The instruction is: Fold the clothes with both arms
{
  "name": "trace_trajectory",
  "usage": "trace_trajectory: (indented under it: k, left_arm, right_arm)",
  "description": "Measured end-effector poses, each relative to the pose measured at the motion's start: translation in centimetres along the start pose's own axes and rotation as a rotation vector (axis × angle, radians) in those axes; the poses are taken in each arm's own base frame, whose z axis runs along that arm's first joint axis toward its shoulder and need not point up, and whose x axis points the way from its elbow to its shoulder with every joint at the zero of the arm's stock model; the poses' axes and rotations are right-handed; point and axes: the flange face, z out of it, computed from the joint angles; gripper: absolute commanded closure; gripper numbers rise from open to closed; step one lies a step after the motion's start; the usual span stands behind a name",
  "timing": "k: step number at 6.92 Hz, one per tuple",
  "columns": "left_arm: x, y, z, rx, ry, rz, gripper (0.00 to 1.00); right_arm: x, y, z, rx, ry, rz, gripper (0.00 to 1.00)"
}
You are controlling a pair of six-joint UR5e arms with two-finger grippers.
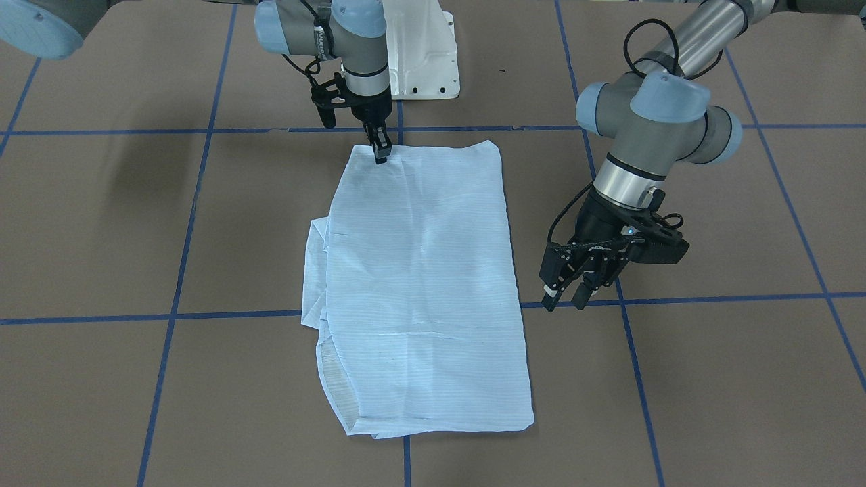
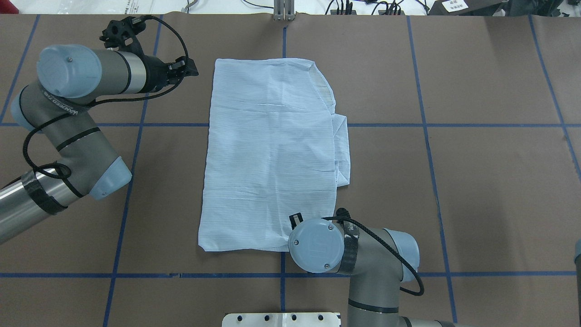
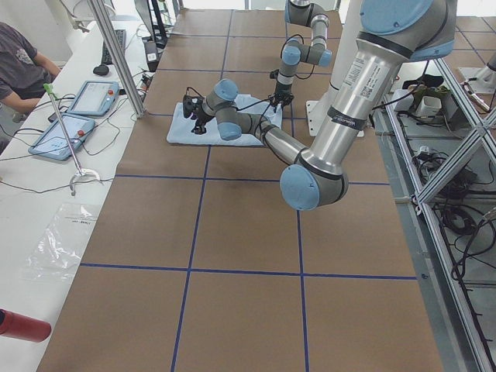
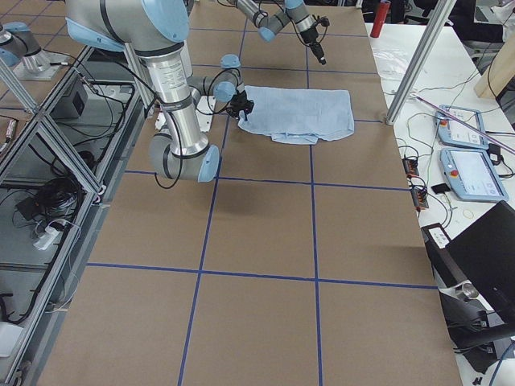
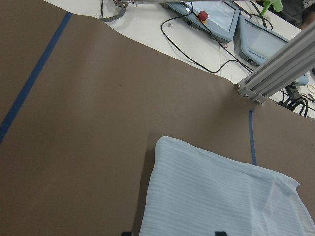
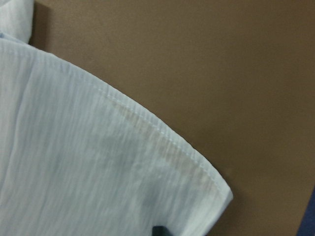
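Closing on the folded shirt [image 1: 419, 270] are right fingers [image 1: 381, 151].

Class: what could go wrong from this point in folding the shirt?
1. The right arm's black claw is closing on only one edge of the folded light-blue striped shirt; lifting alone may undo the fold.
2. The left arm's black claw hovers open beside the shirt, so it may snag or shift it.

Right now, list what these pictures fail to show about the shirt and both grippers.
Shirt: collar and buttons show in no view, presumably folded under.
Right gripper: in the overhead view its own wrist joint covers it; the front view is too small to tell whether it pinches cloth.
Left gripper: its own wrist view's bottom edge cuts nearly all of it off.
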Motion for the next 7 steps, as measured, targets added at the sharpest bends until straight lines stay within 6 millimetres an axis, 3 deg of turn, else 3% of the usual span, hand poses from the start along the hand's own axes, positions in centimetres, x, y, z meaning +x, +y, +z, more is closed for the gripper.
trace_trajectory:
  k: [4,5,6,7]
  left_arm:
    - [0.1,0.1,0.0,0.000,0.002,-0.002,0.36]
    - [0.4,0.9,-0.1,-0.011,0.009,-0.024,0.36]
    - [0.8,3.3,-0.4,-0.034,0.022,-0.067,0.36]
    - [0.5,8.0,-1.5,-0.065,0.034,-0.121,0.37]
  right_arm:
    - [-0.1,0.0,-0.5,-0.008,-0.001,-0.002,1.00]
    - [-0.1,-0.2,-1.0,-0.015,-0.006,-0.002,1.00]
    - [0.0,-0.4,-1.6,-0.023,-0.011,-0.001,1.00]
    - [0.1,-0.8,-2.3,-0.030,-0.015,-0.001,1.00]
